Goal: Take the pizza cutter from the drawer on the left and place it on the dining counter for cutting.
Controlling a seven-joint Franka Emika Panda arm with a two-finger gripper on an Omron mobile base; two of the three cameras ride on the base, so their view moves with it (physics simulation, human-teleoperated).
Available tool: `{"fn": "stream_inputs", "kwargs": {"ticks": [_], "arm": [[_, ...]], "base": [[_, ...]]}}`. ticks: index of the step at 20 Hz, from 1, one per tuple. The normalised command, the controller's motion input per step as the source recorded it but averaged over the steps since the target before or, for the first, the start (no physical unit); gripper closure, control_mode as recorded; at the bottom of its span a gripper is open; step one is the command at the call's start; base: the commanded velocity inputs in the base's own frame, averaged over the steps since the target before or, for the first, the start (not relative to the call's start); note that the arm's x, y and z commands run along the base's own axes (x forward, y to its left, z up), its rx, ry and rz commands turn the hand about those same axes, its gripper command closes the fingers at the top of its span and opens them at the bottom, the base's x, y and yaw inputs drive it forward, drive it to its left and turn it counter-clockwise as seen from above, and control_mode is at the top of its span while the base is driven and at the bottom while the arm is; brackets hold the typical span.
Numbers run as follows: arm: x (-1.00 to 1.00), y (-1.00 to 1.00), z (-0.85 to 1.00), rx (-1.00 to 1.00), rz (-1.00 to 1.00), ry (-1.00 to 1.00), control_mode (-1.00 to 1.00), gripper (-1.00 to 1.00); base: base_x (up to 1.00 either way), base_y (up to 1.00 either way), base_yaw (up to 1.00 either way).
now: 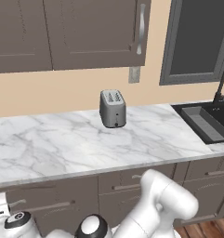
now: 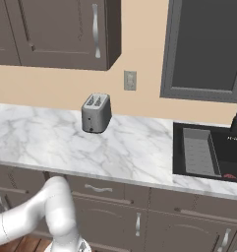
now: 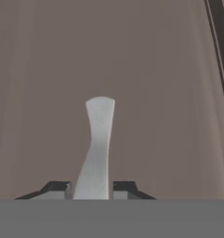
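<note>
Gripper (image 3: 91,189) clamped on one silver handle (image 3: 97,144); one drawer (image 3: 48,83).

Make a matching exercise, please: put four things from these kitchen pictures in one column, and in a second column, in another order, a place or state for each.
Things:
1. toaster
2. sink
3. pincer
4. wall socket

Places or states:
A. on the beige wall, below the upper cupboards
B. shut on the drawer handle
C. upright on the marble worktop
D. black, sunk into the worktop at the right

Pairs: 1-C, 2-D, 3-B, 4-A
</note>
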Motion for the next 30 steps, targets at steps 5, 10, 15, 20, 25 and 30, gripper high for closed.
{"fn": "stream_inputs", "kwargs": {"ticks": [5,10,15,20,25,30], "arm": [[-0.88,0.00,-0.12,0.00,0.00,-0.01,-1.00,1.00],[-0.80,0.00,-0.08,0.00,0.00,0.00,-1.00,1.00],[-0.72,0.00,-0.03,0.00,-0.01,0.00,-1.00,1.00],[-0.67,0.00,0.00,0.00,-0.01,0.00,-1.00,1.00],[-0.61,0.00,0.00,0.00,0.00,0.00,-1.00,1.00],[-0.54,0.00,0.00,0.00,0.00,0.00,-1.00,1.00]], "base": [[0.00,0.00,0.00],[0.00,0.00,0.00],[0.00,0.00,0.00],[0.00,0.00,0.00],[0.00,0.00,0.00],[0.00,0.00,0.00]]}}
